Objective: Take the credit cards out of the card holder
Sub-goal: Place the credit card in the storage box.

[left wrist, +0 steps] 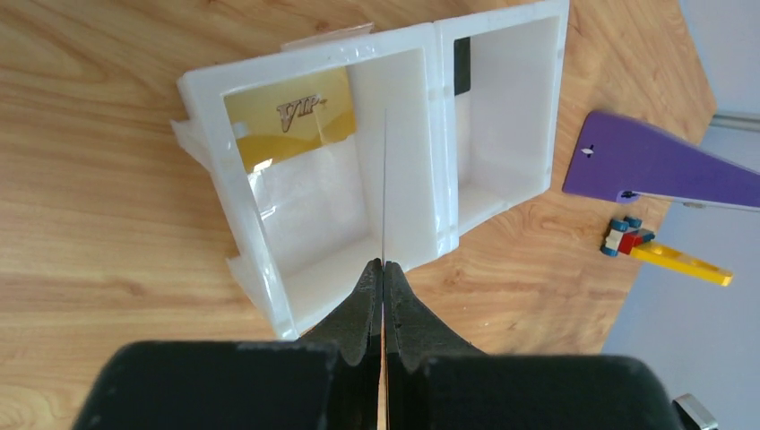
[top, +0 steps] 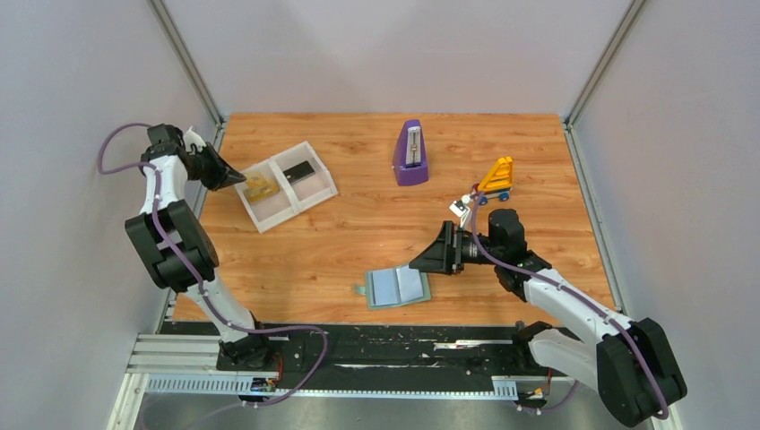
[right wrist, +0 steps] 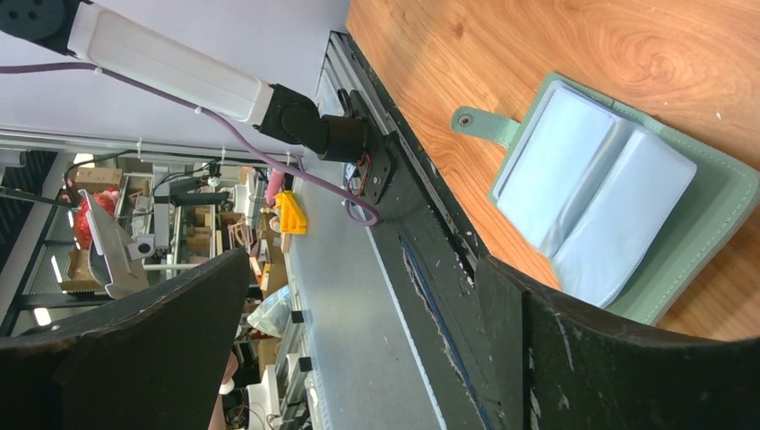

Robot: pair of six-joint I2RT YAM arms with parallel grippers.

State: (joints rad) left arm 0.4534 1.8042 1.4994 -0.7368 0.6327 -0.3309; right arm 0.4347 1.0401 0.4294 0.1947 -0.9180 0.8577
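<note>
The card holder (right wrist: 618, 179) lies open and flat on the wooden table (top: 358, 233), close to the near edge. Its cover is pale teal with a stitched border and a soft, leather-like surface. Its inner pockets are smooth, slightly glossy grey-blue sleeves, and a small strap tab (right wrist: 479, 125) with a round metal snap sticks out from one edge. The right gripper (top: 428, 246) hovers just beside it, its two black, scuffed fingers spread wide with nothing between them. Well apart, at the far left, stands a white tray (left wrist: 211, 134) of matte, somewhat translucent plastic with two rectangular compartments. At the far end of one compartment is a shiny yellowish-gold card (left wrist: 291, 116) with the word "VIP" in slanted metallic letters. In the other compartment a dark card (left wrist: 462, 67) shows in the wrist view only as a narrow black strip, and no writing can be read on it. The left gripper (left wrist: 384, 262) is above the far-left corner of the tray, its fingers pressed together on a thin flat piece (left wrist: 384, 179) seen edge-on as a hair-fine line. What this piece is I cannot tell. A purple wedge-shaped object (left wrist: 663, 166) and a small brick toy (left wrist: 668, 258) stand on the table beyond the tray.
</note>
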